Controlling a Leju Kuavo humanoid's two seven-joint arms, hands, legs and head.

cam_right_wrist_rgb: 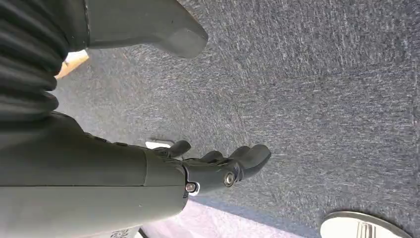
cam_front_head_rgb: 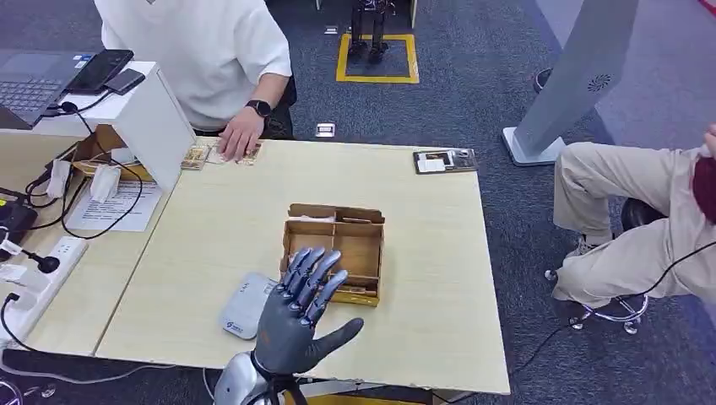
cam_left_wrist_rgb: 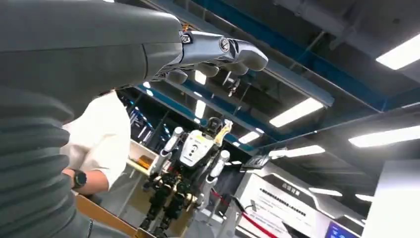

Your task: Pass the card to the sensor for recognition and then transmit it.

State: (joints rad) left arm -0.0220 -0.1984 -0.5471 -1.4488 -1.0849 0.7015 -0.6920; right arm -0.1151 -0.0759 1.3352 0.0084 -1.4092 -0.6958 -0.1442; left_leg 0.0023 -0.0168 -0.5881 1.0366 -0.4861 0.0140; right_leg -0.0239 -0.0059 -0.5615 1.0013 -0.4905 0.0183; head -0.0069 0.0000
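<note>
The left hand (cam_front_head_rgb: pixel 302 314) is covering the near-left corner of the cardboard box (cam_front_head_rgb: pixel 335 252) and part of the white sensor pad (cam_front_head_rgb: pixel 246 305) — the pad's markings are too small to read. The person (cam_front_head_rgb: pixel 198 52) at the table's (cam_front_head_rgb: pixel 439 278) far edge is being cut off by the picture's top edge.

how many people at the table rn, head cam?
2. One person in a white shirt at the far left side, hand resting on the table; one person in beige trousers seated off its right side, mostly cropped.
</note>
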